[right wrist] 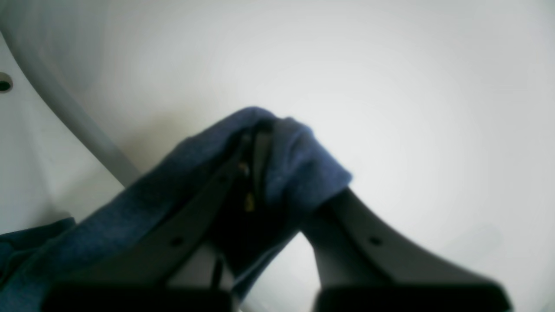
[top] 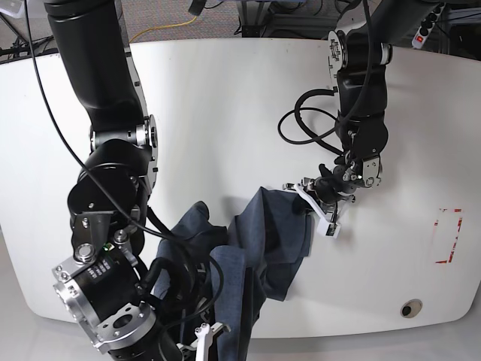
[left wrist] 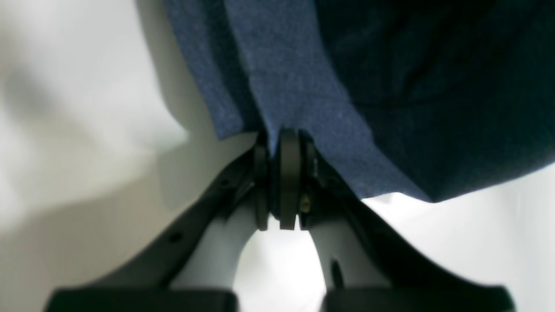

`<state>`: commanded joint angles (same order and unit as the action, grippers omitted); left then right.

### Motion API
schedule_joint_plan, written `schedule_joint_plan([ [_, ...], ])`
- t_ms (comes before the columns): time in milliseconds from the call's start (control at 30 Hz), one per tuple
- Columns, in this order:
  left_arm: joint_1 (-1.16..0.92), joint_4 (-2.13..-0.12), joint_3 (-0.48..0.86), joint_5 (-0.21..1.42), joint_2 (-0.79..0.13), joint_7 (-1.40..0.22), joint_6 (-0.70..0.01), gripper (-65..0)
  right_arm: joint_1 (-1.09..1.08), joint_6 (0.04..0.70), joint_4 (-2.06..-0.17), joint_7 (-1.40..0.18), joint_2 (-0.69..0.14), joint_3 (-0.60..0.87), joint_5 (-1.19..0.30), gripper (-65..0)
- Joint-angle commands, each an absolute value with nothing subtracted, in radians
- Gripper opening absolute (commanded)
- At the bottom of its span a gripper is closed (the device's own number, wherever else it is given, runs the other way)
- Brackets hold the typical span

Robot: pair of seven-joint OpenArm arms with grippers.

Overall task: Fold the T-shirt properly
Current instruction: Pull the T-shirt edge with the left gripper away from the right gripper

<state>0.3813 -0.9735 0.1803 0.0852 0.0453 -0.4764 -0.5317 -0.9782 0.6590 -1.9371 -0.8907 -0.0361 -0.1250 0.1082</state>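
The dark navy-blue T-shirt (top: 263,241) is bunched and hangs between my two grippers over the white table (top: 225,90); no lettering shows. My left gripper (top: 319,201) is shut on one edge of the cloth at the shirt's right end. In the left wrist view the jaws (left wrist: 277,147) pinch the blue fabric (left wrist: 303,78), which hangs away from them. My right gripper (top: 207,332) is low at the front edge. In the right wrist view it (right wrist: 260,130) is shut on the shirt (right wrist: 299,173), whose cloth drapes over the fingers.
Red tape marks (top: 449,237) lie at the table's right side, and a round hole (top: 409,308) sits near the front right edge. Black cables (top: 301,128) loop beside the left arm. The bulky right arm (top: 113,188) stands over the table's left side.
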Motion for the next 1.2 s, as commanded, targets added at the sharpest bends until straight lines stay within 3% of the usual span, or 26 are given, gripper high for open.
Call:
schedule_joint_plan([
  [333, 0.311, -1.256, 0.186, 0.087, 0.044, -0.657, -0.647, -65.0, -0.955, 0.659, -1.882, -0.891, -0.041, -0.120, 0.110, -64.7],
  [467, 0.309, -1.311, 0.217, 0.087, 0.042, -0.742, -0.698, -61.9, -0.954, 0.659, -1.880, -0.891, -0.041, -0.120, 0.110, -64.7],
  [700, 0.338, -1.411, 0.395, 0.093, 0.050, -0.911, -0.698, -65.0, -0.952, 0.659, -1.850, -0.891, -0.041, -0.120, 0.110, -64.8],
  [967, 0.423, -1.417, 0.585, 0.231, 0.036, -1.165, -0.698, -65.0, -0.955, 0.659, -1.831, -0.891, -0.061, -0.119, 0.110, -64.8],
  [1033, 0.446, -1.399, 0.613, 0.252, 0.010, -1.227, -0.698, -61.5, -0.954, 0.659, -1.831, -0.891, -0.062, -0.119, 0.110, -64.8],
  [1100, 0.452, -1.369, 0.619, 0.268, -0.002, -1.268, -0.698, -54.0, -0.952, 0.659, -1.831, -0.891, -0.062, -0.119, 0.110, -64.8],
  [1200, 0.432, -1.377, 0.619, 0.269, -0.004, -1.270, -0.698, -51.8, -0.951, 0.659, -1.831, -0.891, -0.062, -0.119, 0.110, -64.8],
])
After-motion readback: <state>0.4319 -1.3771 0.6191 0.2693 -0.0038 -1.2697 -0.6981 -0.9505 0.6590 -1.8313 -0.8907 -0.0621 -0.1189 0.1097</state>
